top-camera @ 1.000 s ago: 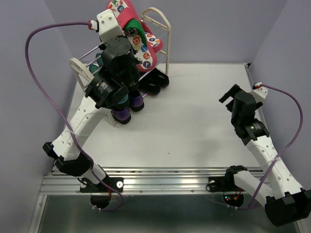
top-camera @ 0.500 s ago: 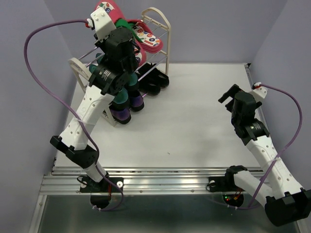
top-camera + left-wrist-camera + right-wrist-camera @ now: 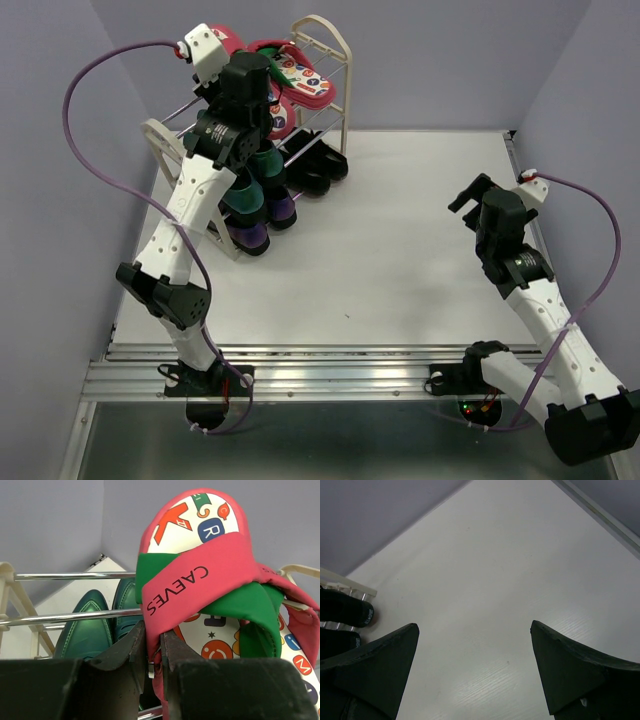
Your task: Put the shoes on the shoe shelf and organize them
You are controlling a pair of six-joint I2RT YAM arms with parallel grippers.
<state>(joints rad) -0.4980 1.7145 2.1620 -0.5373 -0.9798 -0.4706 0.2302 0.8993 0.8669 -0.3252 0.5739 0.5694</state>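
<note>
My left gripper (image 3: pixel 154 630) is shut on the red strap of a red flip-flop (image 3: pixel 200 570) with a colourful patterned insole, held tilted over the top rods (image 3: pixel 65 576) of the shoe shelf (image 3: pixel 330 50). In the top view the gripper (image 3: pixel 245 85) is at the shelf's top tier. A second red flip-flop (image 3: pixel 305 85) lies there beside it. Dark green shoes (image 3: pixel 87 625) sit on a lower tier. Purple loafers (image 3: pixel 265 225) and black shoes (image 3: pixel 320 170) are at the shelf's bottom. My right gripper (image 3: pixel 475 635) is open and empty over the table.
The shelf stands at the table's far left against the purple wall (image 3: pixel 450 50). My left arm's purple cable (image 3: pixel 90 130) loops to its left. The black shoes' heels (image 3: pixel 345 612) show at the left edge of the right wrist view.
My left arm has stretched up and back, carrying the held flip-flop from high above the shelf down toward its top tier. The right arm has not moved.
</note>
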